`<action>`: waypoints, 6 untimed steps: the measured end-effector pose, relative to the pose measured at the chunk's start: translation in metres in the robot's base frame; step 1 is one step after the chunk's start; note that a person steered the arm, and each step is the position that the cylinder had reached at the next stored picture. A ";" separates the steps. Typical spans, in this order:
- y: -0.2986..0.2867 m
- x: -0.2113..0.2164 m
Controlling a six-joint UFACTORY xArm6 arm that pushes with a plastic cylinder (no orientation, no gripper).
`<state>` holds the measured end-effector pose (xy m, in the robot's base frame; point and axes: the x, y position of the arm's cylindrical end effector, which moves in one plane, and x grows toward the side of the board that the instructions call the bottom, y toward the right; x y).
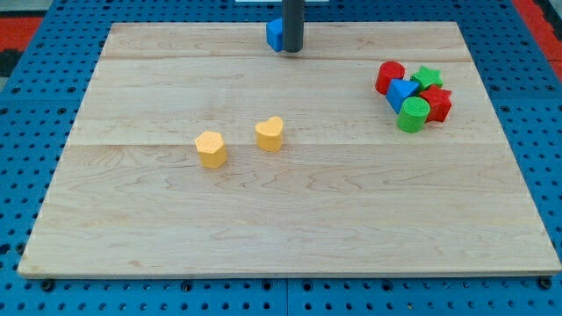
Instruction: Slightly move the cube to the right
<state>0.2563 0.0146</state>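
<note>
A blue cube (pixel 275 34) sits near the view's top edge of the wooden board (pixel 290 219), partly hidden behind my dark rod. My tip (pixel 292 50) rests on the board right against the cube's right side, slightly in front of it. Only the cube's left part shows.
A cluster stands at the view's upper right: a red cylinder (pixel 390 76), a blue triangular block (pixel 402 90), a green star (pixel 428 77), a red block (pixel 437 104) and a green cylinder (pixel 413 115). A yellow hexagonal block (pixel 211 148) and a yellow heart-shaped block (pixel 270 134) lie left of centre.
</note>
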 end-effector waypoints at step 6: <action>-0.027 -0.044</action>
